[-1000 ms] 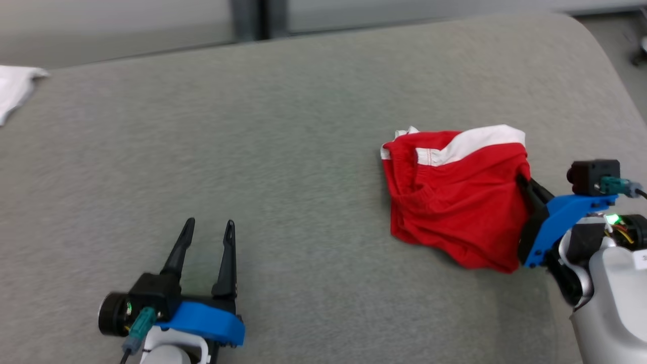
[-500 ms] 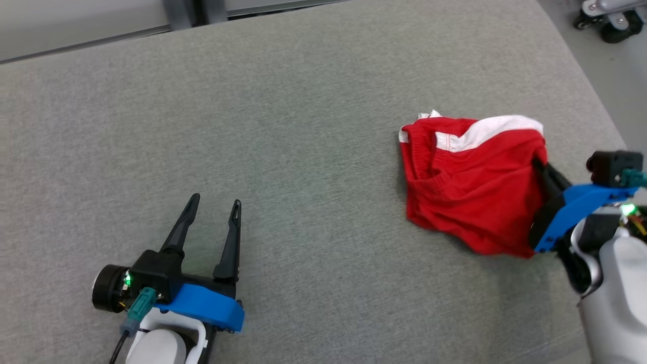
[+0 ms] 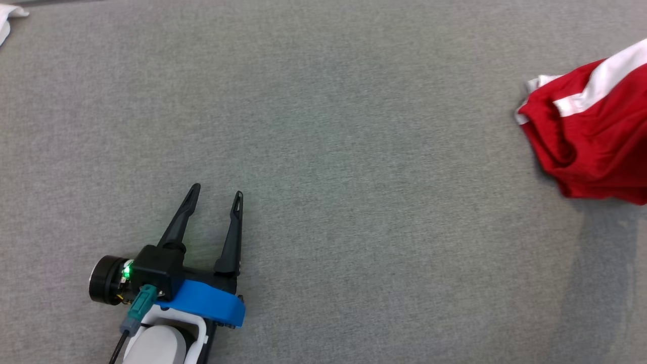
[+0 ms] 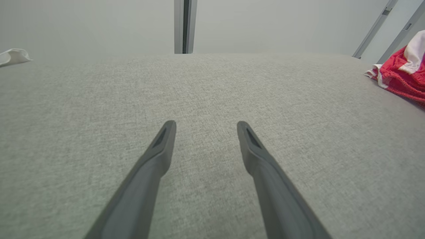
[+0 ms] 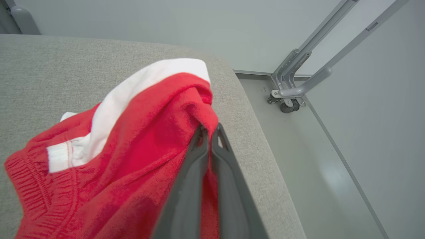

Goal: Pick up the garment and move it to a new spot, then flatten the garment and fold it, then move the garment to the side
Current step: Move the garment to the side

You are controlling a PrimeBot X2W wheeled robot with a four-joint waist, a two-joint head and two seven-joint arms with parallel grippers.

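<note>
The garment [image 3: 591, 136] is a bunched red piece with a white band, lifted at the right edge of the head view over the grey surface [image 3: 323, 151]. In the right wrist view my right gripper [image 5: 209, 131] is shut on a fold of the garment [image 5: 132, 159], near the surface's right edge. In the left wrist view the garment [image 4: 403, 71] shows at the far right. My left gripper [image 3: 216, 191] stands open at the lower left, empty, fingers low over the cloth-covered surface; the left gripper [image 4: 205, 124] has nothing between its fingers.
A white cloth [image 3: 7, 17] lies at the far left corner, and the same white cloth [image 4: 13, 55] shows in the left wrist view. Beyond the surface's right edge is a floor with a wheeled metal frame [image 5: 292, 96].
The head camera has swung down and left, so the garment now sits at the picture's right edge and the right arm has left the picture. The left gripper holds its place, still open.
</note>
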